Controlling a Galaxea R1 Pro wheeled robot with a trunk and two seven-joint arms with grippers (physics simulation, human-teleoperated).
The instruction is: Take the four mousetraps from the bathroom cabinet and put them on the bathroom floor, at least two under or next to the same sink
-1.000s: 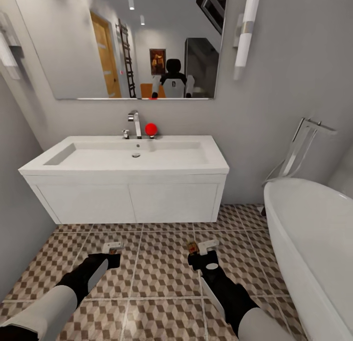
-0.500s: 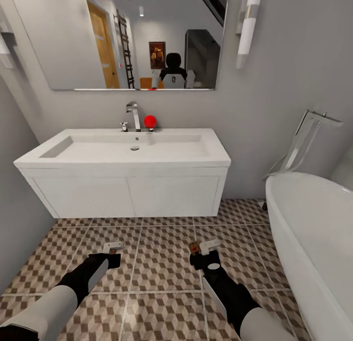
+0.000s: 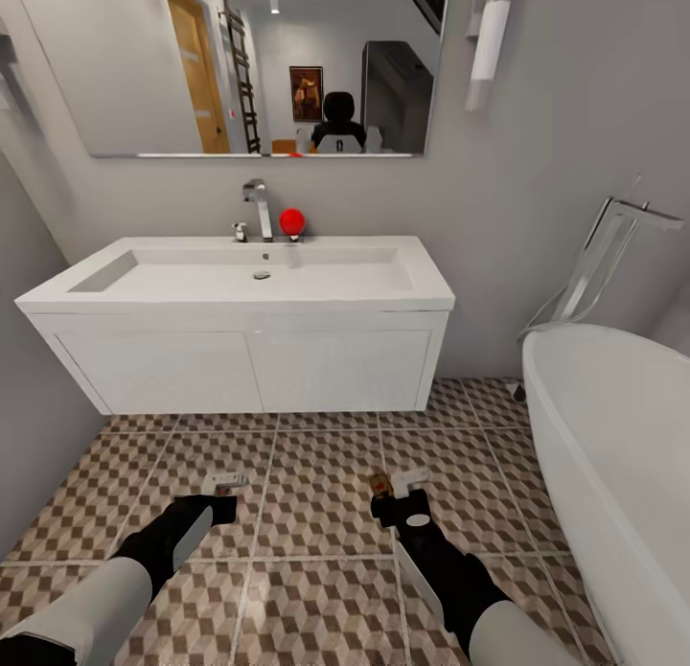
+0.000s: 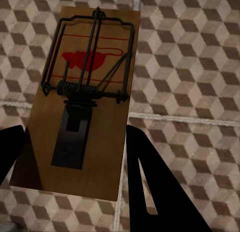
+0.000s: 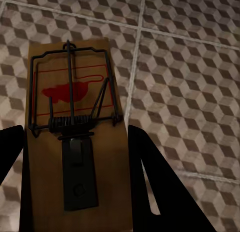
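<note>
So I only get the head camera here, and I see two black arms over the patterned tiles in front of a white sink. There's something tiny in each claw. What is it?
Observer: In the left wrist view the left claw is shut on a wooden mousetrap, held by its long edges.
Operator: And the other one?
Observer: The right claw holds a second mousetrap the same way.
Operator: Are they set down yet?
Observer: I can't tell the height; both wrist views show only the tiled floor beyond each board.
Operator: Anything printed on them?
Observer: Yes, a red mouse shape with red lines, under the dark wire bar.
</note>
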